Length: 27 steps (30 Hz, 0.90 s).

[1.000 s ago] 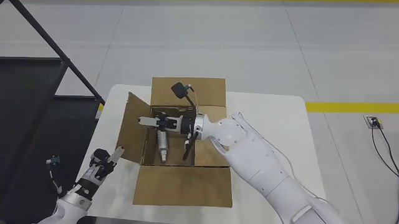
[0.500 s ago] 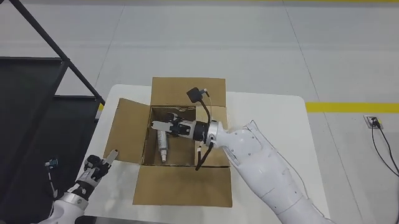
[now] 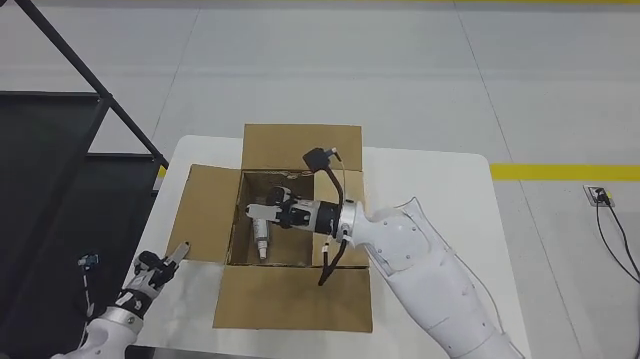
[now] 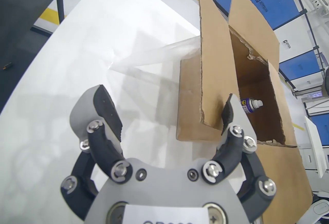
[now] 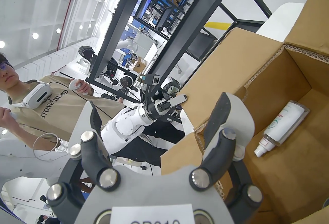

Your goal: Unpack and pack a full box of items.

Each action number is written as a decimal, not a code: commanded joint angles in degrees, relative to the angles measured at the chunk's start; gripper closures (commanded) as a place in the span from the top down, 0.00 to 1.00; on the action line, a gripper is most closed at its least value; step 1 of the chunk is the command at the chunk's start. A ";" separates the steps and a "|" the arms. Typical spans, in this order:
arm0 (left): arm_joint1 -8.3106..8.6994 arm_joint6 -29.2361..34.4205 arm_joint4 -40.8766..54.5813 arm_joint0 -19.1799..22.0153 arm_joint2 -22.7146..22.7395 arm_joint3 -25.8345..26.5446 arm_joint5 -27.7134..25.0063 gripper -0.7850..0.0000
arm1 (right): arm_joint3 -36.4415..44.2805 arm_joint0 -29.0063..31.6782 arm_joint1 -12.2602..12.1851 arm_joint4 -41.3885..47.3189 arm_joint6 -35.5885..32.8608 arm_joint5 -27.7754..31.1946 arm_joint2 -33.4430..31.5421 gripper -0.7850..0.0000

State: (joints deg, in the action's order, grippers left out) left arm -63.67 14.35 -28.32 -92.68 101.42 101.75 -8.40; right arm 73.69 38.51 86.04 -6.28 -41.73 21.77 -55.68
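One open box (image 3: 300, 144) sat on the table (image 3: 440, 189), with two bottles inside. Both grippers gaped wide and empty: the right gripper (image 5: 158, 106) over the box, the left gripper (image 4: 165, 99) near its side flap.

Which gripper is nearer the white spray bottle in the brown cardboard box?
Right. The right gripper is over the open box, close above the bottle; the left gripper is outside its side flap.

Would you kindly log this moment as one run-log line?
right gripper: open, over open brown cardboard box | white spray bottle: lying inside | left gripper: open, beside flap
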 commanded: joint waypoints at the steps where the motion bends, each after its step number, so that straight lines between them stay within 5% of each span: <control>1: -0.04 -0.38 0.61 -0.59 0.35 1.03 -0.68 1.00 | 0.35 0.21 -0.09 -0.38 0.06 -0.15 -0.08 1.00; 10: -0.29 -3.19 3.21 -7.20 3.62 12.24 -6.29 1.00 | 6.67 4.72 -1.29 -5.86 1.67 -1.82 -2.02 1.00; 17: -0.24 2.07 7.57 -11.81 4.14 23.44 -11.96 1.00 | 18.58 15.88 -3.56 -11.96 5.65 -1.92 -8.53 1.00; 22: 0.07 9.86 8.39 -8.34 -0.54 26.81 -9.53 1.00 | 26.45 26.36 -5.24 -13.67 9.33 0.15 -15.55 1.00; 27: -0.17 12.10 3.14 -0.75 -11.04 24.82 -4.75 1.00 | 30.58 35.65 -6.64 -12.63 11.22 3.22 -22.65 1.00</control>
State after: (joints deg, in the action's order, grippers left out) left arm -63.76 26.04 -24.34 -95.02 93.01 127.10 -14.20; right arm 103.89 72.60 79.58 -19.16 -30.69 24.57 -77.09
